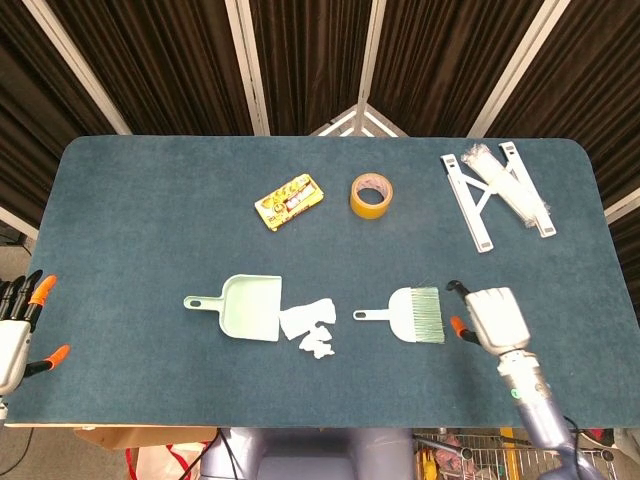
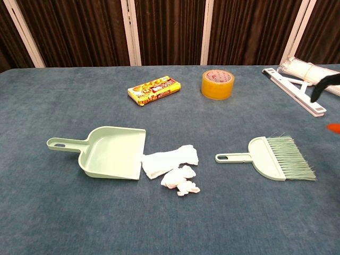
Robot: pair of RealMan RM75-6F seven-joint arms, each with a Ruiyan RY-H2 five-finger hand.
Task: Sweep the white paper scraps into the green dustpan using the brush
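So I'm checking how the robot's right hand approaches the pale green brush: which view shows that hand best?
The head view: the right hand shows whole, hovering just right of the pale green brush, apart from it. The chest view catches only a dark fingertip and an orange tip at its right edge.

One dustpan, one brush, one tape roll, one yellow packet, two white scraps, one white rack.

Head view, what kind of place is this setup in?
Probably a robot test lab: a blue felt-covered table before dark curtains, with staged props like a tape roll and dustpan.
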